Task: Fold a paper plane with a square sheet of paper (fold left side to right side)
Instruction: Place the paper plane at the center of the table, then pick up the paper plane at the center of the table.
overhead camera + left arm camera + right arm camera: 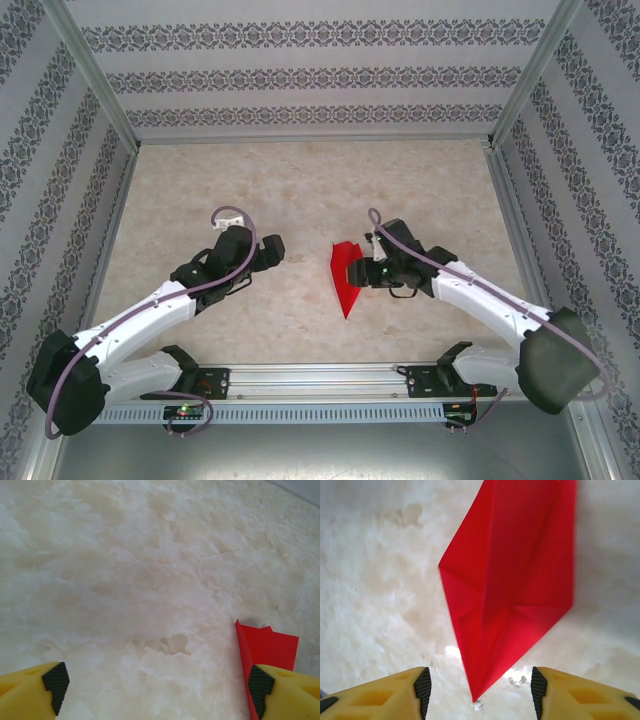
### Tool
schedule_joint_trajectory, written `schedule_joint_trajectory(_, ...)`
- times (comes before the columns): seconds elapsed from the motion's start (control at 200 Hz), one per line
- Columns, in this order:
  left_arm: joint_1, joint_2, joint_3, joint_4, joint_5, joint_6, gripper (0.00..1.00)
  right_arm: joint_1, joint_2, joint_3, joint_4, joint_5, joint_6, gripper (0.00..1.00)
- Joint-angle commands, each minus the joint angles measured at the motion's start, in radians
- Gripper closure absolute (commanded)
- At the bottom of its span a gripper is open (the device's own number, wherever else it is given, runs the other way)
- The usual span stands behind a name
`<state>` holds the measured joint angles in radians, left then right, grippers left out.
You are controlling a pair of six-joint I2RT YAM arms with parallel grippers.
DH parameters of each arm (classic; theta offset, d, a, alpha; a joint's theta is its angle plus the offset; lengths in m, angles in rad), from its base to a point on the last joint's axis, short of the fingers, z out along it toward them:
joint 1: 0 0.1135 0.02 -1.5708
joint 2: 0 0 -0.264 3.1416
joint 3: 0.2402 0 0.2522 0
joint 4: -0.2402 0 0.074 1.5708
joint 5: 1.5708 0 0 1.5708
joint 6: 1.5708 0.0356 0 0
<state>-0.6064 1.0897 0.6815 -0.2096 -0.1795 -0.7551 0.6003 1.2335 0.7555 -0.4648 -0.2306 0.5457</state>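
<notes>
The red sheet of paper lies folded into a narrow pointed shape at the middle of the table, its tip toward the near edge. In the right wrist view the paper shows creases, and its point lies between the yellow fingers of my right gripper. The jaws are open and the black pads are clear of it. That gripper sits at the paper's right edge. My left gripper stands open to the left of the paper with bare table between its fingers. A red corner shows behind its right finger.
The marbled beige table is ringed by patterned walls and metal frame posts. A metal rail with both arm bases runs along the near edge.
</notes>
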Motion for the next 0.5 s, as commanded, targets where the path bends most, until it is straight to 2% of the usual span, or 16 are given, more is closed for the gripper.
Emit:
schedule_joint_trajectory(0.0,0.013,0.014,0.044,0.043,0.02,0.024,0.03,0.048,0.082,0.032,-0.048,0.049,0.053,0.41)
schedule_joint_trajectory(0.26,0.013,0.023,0.041,0.035,0.034,0.027,0.02,0.102,0.215,0.077,-0.016,0.061,0.071,0.41)
schedule_joint_trajectory(0.495,0.013,0.018,0.038,0.029,0.029,0.024,0.02,0.12,0.281,0.104,-0.002,0.077,0.073,0.46)
